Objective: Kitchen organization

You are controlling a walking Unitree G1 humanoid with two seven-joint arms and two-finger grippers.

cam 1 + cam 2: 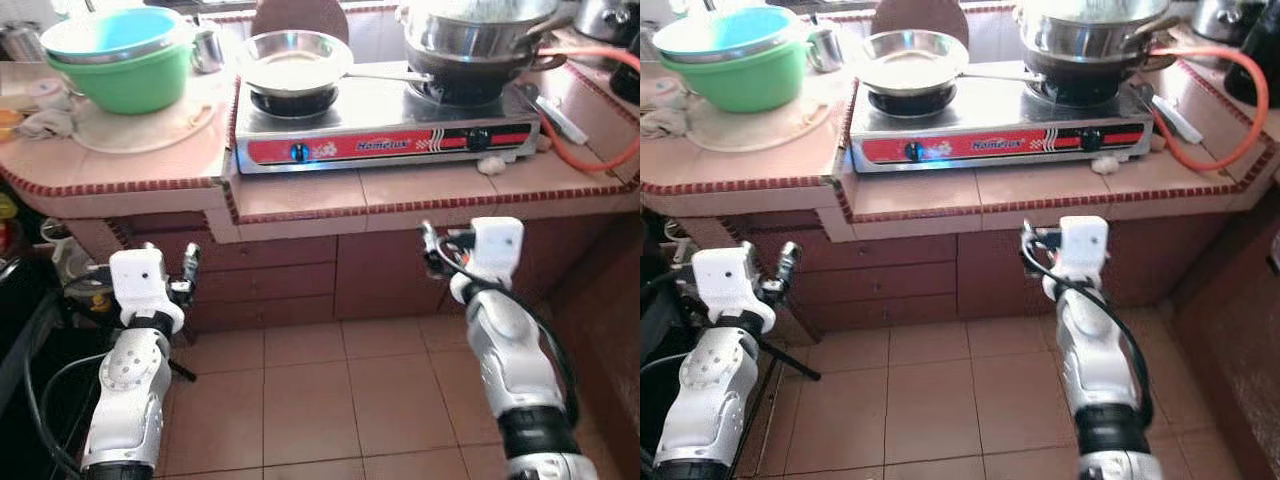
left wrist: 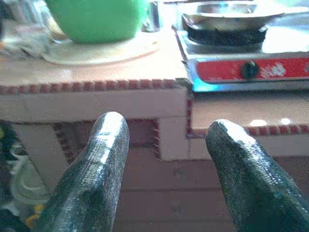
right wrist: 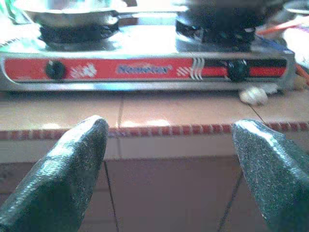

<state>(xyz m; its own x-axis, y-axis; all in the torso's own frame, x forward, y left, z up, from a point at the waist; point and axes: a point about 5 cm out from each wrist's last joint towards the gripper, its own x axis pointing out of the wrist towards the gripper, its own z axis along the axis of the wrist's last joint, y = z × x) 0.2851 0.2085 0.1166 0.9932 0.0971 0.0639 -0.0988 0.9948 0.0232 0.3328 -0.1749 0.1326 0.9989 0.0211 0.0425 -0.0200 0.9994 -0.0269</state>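
Below the tiled surface (image 1: 300, 195), both claws, left claw (image 2: 164, 169) and right claw (image 3: 169, 169), hang spread and empty; raise them squarely toward the stove (image 1: 385, 135) at upper centre before reaching.

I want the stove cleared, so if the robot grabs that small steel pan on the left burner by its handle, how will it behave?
The steel pan looks thin and shallow, so probably light. Its long handle may make it tip bowl-down. Shiny metal could slip.

Stove (image 1: 385, 135) sits on the surface (image 1: 150, 165), pan (image 1: 295, 60) on its left burner, pot (image 1: 480, 35) on the right. Stacked bowls (image 1: 120, 60) left of the stove, cup (image 1: 208, 48) behind.
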